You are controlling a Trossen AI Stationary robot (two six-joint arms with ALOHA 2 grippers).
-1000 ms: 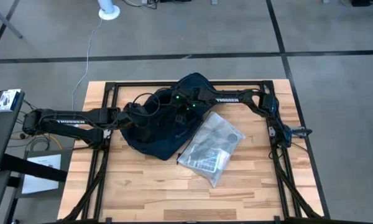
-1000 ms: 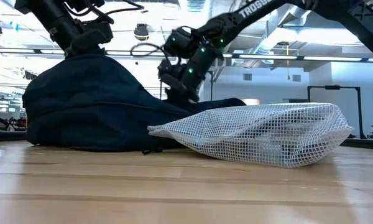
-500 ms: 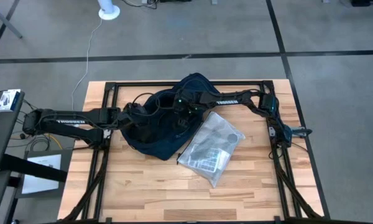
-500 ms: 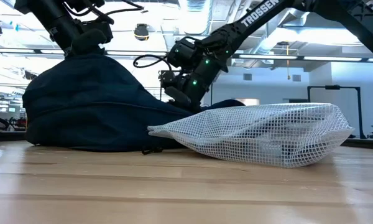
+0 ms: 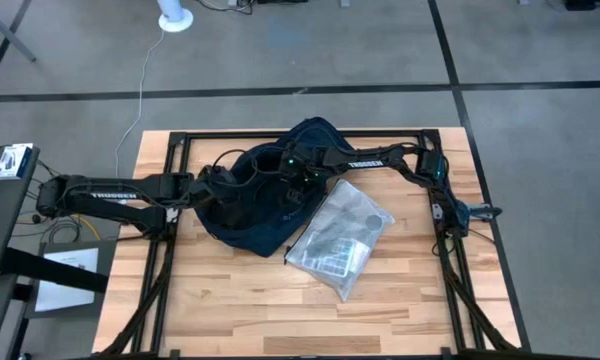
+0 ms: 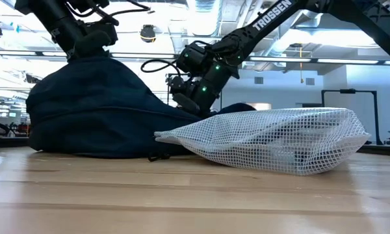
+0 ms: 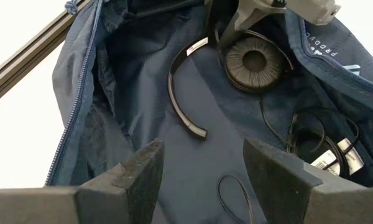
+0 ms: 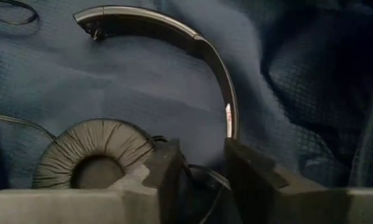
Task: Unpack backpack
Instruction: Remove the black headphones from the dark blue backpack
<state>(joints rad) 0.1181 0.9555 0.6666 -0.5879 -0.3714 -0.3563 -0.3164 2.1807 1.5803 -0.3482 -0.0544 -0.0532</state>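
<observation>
Navy backpack (image 5: 265,205) gaping, headphones (image 8: 130,134) inside, right tool (image 8: 199,171) spread over them, left tool (image 7: 202,171) spread, mesh pouch (image 5: 340,238) beside.

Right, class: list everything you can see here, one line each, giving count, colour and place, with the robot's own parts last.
backpack: one, dark navy, back middle of the table, open.
headphones: one pair, black, lying inside the backpack.
cable: one, black, coiled inside the backpack beside the headphones.
mesh pouch: one, white and clear, on the table to the right of the backpack, touching it.
table: one, light wood with a black frame.
left gripper: one, dark, open at the backpack's opening, holding nothing.
right gripper: one, dark, inside the backpack at the headphones, fingers either side of the cable near the ear pad.
</observation>
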